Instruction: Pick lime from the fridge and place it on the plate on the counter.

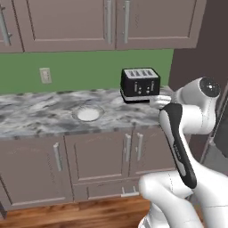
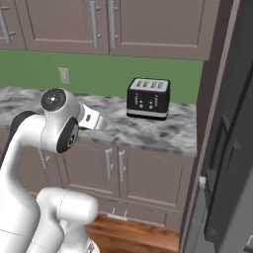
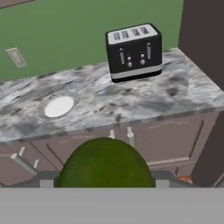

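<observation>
The dark green lime (image 3: 105, 162) sits low in the hand view, bulging up between the two finger tips, so my gripper (image 3: 104, 183) is shut on the lime. The hand hovers in front of the marbled counter (image 3: 144, 98), out over the cabinet fronts. The small white plate (image 3: 58, 106) lies on the counter to the left of and beyond the lime, and it is bare (image 1: 87, 113). The grey fridge (image 2: 232, 148) stands at the right with its door open.
A black four-slot toaster (image 3: 133, 51) stands at the counter's right end, near the wall (image 1: 140, 84). Brown-mauve upper cabinets (image 1: 67, 22) hang above. A wall socket (image 1: 45, 75) sits on the green backsplash. A tall dark panel (image 3: 203, 39) borders the counter's right side.
</observation>
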You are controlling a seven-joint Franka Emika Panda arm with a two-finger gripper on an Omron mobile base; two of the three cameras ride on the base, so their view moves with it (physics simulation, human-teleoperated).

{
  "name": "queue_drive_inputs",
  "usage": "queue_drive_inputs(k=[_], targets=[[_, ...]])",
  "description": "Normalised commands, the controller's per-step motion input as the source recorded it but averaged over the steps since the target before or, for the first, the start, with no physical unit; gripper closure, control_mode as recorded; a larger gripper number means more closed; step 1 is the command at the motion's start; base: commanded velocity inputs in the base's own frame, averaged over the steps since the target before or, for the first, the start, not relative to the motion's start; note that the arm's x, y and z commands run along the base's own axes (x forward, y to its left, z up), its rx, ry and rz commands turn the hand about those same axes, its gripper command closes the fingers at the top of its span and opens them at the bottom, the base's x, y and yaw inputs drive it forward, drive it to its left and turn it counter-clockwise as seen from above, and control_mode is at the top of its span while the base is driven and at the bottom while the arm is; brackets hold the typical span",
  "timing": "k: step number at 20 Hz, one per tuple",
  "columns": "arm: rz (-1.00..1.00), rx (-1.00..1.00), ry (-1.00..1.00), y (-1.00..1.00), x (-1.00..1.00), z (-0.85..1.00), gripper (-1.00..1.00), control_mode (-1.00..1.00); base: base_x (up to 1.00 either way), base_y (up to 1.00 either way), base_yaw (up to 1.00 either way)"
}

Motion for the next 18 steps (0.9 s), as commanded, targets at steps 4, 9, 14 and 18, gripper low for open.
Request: queue_drive_inputs(k=[4,9,14,18], targets=[[0.00,0.00,0.00,0.00,0.00,0.00,1.00,1.00,0.54,0.47,0.00],[0.00,0.00,0.00,0.00,0.00,0.00,1.00,1.00,0.50,0.48,0.00],[0.00,0.00,0.00,0.00,0.00,0.00,1.00,1.00,0.48,0.48,0.00],[0.00,0.00,0.00,0.00,0.00,0.00,1.00,1.00,0.50,0.50,0.00]])
